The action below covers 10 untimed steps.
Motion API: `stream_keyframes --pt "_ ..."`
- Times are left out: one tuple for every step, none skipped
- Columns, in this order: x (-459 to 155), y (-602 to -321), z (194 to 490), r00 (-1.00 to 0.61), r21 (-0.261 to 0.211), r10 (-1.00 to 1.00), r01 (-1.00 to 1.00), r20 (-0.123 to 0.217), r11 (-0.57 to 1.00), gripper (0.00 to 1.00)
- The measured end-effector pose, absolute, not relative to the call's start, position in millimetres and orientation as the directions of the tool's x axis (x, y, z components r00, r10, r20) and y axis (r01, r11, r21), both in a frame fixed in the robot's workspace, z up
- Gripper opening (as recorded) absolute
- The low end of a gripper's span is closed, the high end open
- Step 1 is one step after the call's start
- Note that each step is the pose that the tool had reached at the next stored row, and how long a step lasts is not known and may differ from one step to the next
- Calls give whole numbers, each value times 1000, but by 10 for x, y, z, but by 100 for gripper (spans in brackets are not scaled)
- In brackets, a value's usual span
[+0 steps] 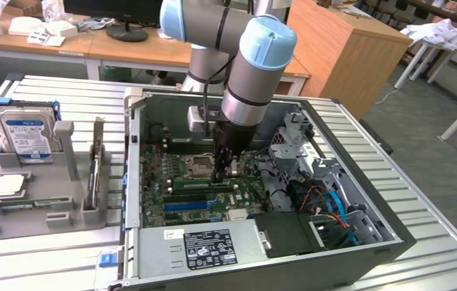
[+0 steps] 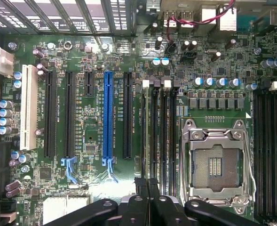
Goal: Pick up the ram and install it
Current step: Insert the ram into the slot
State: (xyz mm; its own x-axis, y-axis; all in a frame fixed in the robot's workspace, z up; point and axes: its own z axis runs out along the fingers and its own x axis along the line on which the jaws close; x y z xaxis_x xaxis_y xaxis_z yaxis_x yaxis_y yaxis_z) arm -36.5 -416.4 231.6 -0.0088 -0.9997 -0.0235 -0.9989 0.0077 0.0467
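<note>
The arm reaches straight down, its gripper [image 1: 225,173] closed tight.

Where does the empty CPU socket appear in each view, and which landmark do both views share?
Exterior view: the CPU socket sits just to the exterior view's left of the end effector.
Wrist view: the CPU socket lies between two banks of black memory slots.
Shared landmark: the long blue expansion slot.
</note>
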Motion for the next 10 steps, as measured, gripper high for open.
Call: stream_keyframes --pt "-364 -4164 2314 -9 47 -1000 -999 -24 8 11" --pt "-364 -4164 2312 -9 47 -1000 -999 -24 8 11" --pt "-364 -4164 2309 -9 47 -1000 -999 -24 8 11" --pt "-364 -4164 2308 -9 47 -1000 -999 -24 8 11" --pt "-365 -4164 2306 -9 46 -1000 -999 -24 8 11" --pt "-364 -4164 2303 -9 46 -1000 -999 -24 7 11" --pt "-365 -4164 2300 -9 46 -1000 -999 -24 7 11" --pt "-365 -4164 2297 -9 46 -1000 -999 -24 8 11" --pt "-366 -4164 2295 -9 46 -1000 -999 -24 8 11" --pt "-366 -4164 2294 -9 46 -1000 -999 -23 8 11"
